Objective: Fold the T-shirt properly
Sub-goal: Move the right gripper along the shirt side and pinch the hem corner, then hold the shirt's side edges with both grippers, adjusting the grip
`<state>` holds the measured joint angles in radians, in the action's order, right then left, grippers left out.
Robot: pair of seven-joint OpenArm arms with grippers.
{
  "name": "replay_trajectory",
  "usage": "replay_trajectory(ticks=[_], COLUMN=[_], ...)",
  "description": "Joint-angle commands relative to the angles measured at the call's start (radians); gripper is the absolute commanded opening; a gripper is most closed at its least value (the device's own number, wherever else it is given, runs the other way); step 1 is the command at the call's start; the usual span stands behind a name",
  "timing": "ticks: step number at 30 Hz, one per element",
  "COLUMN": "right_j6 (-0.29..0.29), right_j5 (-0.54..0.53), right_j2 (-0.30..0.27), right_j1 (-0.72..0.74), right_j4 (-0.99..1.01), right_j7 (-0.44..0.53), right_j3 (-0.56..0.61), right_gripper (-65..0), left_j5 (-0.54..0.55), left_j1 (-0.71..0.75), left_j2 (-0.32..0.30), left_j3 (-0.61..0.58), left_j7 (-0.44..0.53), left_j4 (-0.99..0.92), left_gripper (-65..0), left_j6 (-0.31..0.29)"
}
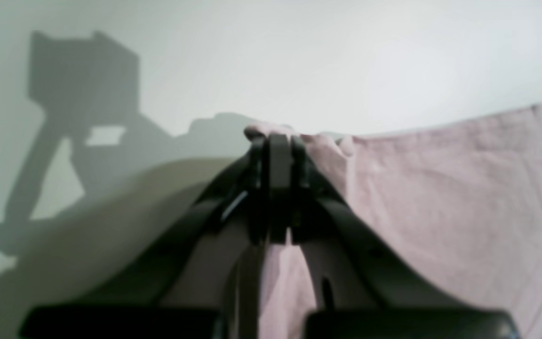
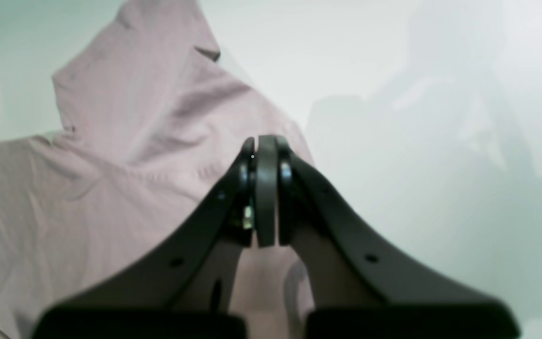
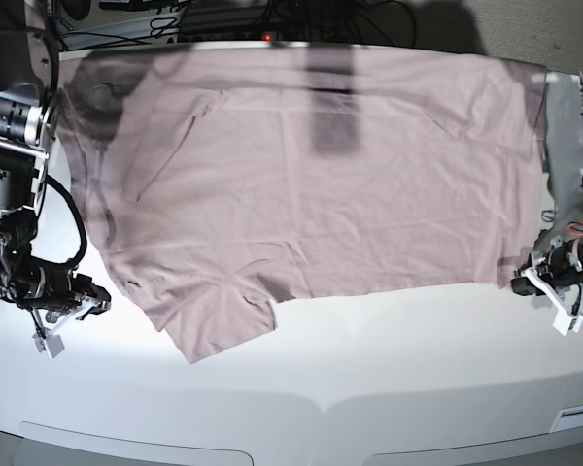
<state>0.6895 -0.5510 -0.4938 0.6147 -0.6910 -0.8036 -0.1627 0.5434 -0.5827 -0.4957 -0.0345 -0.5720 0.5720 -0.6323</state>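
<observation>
Only one gripper is clamped on the T-shirt (image 3: 311, 184) — left gripper (image 1: 278, 139) pinching a bunched edge, right gripper (image 2: 266, 141) closed on nothing above the table. Garment lies spread wide across the white table (image 3: 369, 369), one sleeve pointing toward the near edge.

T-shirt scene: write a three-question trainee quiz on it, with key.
1. True or false: the left gripper is shut on the T-shirt.
2. The table under the shirt is: A white, B black, C wooden.
3. Fill in: in the right wrist view, the right gripper is ____, open or shut.

Key: 1 true, pink fabric bunches at its tips; 2 A; 3 shut.
</observation>
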Motion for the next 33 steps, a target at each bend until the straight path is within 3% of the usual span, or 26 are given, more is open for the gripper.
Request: replay_trajectory(ticks=[1,5,9,14,17,25,33], right_j6=[0.009,0.009,0.009,0.009,0.009,0.009,0.009], right_j5=[-0.01,-0.01,0.005,0.005,0.004,0.016,0.185], right_j2=[-0.019,-0.021,-0.031,-0.053,-0.06,-0.06,-0.06], right_j1=[0.032,0.033,0.033,0.033,0.033,0.032,0.031], right_j4=[-0.026,-0.039,-0.039,-0.039,-0.039,-0.038,0.005], right_j7=[0.009,-0.021,-0.024,-0.032,-0.03,-0.025,-0.018], right_j3=[-0.002,-0.002,-0.002,-0.002,-0.002,-0.002,-0.002], right_gripper=[-65.0,-65.0,-65.0,-41.2,-34.7,-34.6,-34.6], left_j5=[0.026,0.091,0.082,0.082,0.082,0.082,0.082], left_j1=[-0.032,-0.032,-0.029,-0.029,-0.029,-0.03,-0.029], left_j2=[-0.017,-0.017,-0.017,-0.017,-0.017,-0.017,-0.017], left_j3=[0.001,0.001,0.001,0.001,0.001,0.001,0.001], left_j7=[0.006,-0.027,-0.027,-0.031,-0.035,-0.042,-0.042], left_j4=[0.031,0.059,0.059,0.059,0.059,0.059,0.059], left_gripper=[-65.0,-65.0,-65.0,-65.0,-65.0,-65.0,-65.0], left_j6=[-0.009,-0.009,-0.009,-0.009,-0.009,-0.009,-0.009])
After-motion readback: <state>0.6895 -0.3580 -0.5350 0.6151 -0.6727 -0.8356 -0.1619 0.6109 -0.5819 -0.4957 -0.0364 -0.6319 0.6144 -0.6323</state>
